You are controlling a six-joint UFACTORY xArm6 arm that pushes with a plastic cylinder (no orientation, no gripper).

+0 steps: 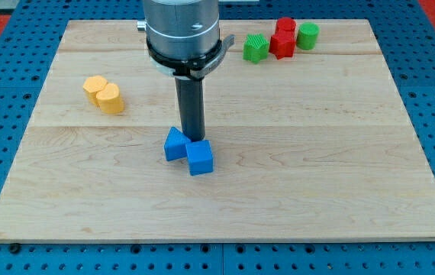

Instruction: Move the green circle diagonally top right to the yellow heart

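Observation:
The green circle [307, 35] stands at the view's top right, touching the right side of the red blocks [282, 40]. Two yellow blocks sit together at the view's left: one [110, 98] looks like the heart, and the other [93, 85] is just up and left of it; their shapes are hard to make out. My tip [193, 140] is near the board's middle, right behind two blue blocks [175, 143] [200, 158] and touching or nearly touching them. It is far from both the green circle and the yellow blocks.
A green star-like block [256, 48] sits against the left side of the red blocks. The arm's grey body [182, 30] hangs over the top middle of the wooden board [339, 168]. Blue pegboard surrounds the board.

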